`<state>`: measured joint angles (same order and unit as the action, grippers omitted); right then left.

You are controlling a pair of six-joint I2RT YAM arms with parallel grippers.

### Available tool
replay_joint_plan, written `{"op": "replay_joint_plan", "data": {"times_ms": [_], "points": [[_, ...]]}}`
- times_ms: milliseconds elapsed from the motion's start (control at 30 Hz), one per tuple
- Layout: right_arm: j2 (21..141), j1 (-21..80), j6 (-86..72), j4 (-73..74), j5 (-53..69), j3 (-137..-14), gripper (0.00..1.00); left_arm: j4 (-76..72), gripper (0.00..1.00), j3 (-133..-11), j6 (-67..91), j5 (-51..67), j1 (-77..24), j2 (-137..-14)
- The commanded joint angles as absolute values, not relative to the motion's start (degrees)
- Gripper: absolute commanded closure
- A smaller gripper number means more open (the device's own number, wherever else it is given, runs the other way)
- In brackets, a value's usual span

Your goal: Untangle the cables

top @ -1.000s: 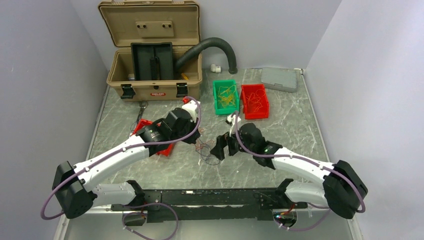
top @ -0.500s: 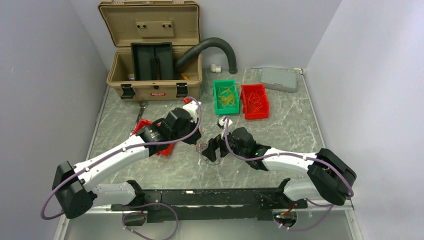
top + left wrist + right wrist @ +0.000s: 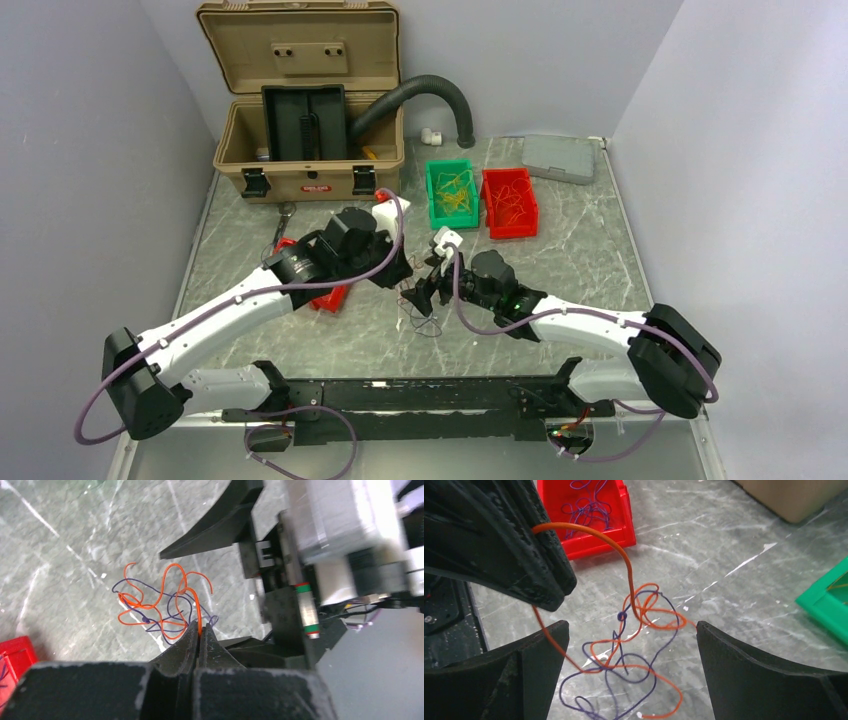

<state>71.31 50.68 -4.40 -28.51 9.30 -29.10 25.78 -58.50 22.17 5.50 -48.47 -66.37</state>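
Observation:
The cables (image 3: 416, 303) are a small tangle of thin orange and purple strands hanging above the marble table between the two arms. My left gripper (image 3: 200, 628) is shut on one orange strand that rises from the cables (image 3: 159, 605). In the right wrist view that strand arches from the left gripper (image 3: 555, 591) down into the cables (image 3: 634, 652). My right gripper (image 3: 630, 628) is open, its fingers standing either side of the tangle without touching it. From above, the right gripper (image 3: 428, 291) faces the left gripper (image 3: 401, 277) closely.
A small red bin (image 3: 591, 515) holding purple strands sits under the left arm. A green bin (image 3: 450, 192) and a red bin (image 3: 509, 201) stand behind. An open tan toolbox (image 3: 300, 110), a black hose (image 3: 432, 88) and a grey case (image 3: 558, 158) line the back.
My right arm has swung left and forward, bringing its open jaws around the tangle. My left gripper has shifted slightly up and away, still holding the orange strand.

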Motion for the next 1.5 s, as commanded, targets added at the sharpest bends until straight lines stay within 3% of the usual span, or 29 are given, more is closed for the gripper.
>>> {"op": "replay_joint_plan", "data": {"times_ms": [0,333,767,1067,1300,1367,1400,1467], "points": [[70.03,51.11,3.75,-30.91,9.47,-32.24,0.00,27.31,1.00,-63.71,19.85,12.42,-48.82,-65.87],[64.35,51.64,6.76,-25.80,1.93,-31.84,0.00,32.77,1.00,-67.75,18.76,12.23,-48.75,-68.62],[47.38,51.64,2.87,-13.88,5.72,-27.71,0.00,33.35,1.00,-68.68,18.45,11.75,-48.78,-69.79],[58.06,51.59,7.66,-10.54,15.13,-37.38,0.00,33.50,1.00,-69.05,18.05,13.90,-48.86,-69.52],[64.25,51.73,8.31,-16.39,13.27,-38.84,0.01,33.56,1.00,-69.08,18.07,14.87,-48.81,-69.46],[65.42,51.68,8.60,-16.59,13.53,-39.25,0.07,33.49,1.00,-69.06,17.81,14.93,-48.80,-69.14],[65.68,51.72,8.47,-16.74,14.04,-39.40,0.19,33.51,1.00,-69.06,17.76,14.83,-48.83,-69.05],[65.98,51.70,7.86,-17.21,14.88,-39.47,0.57,33.36,1.00,-68.96,17.85,14.67,-48.80,-68.87]]}}
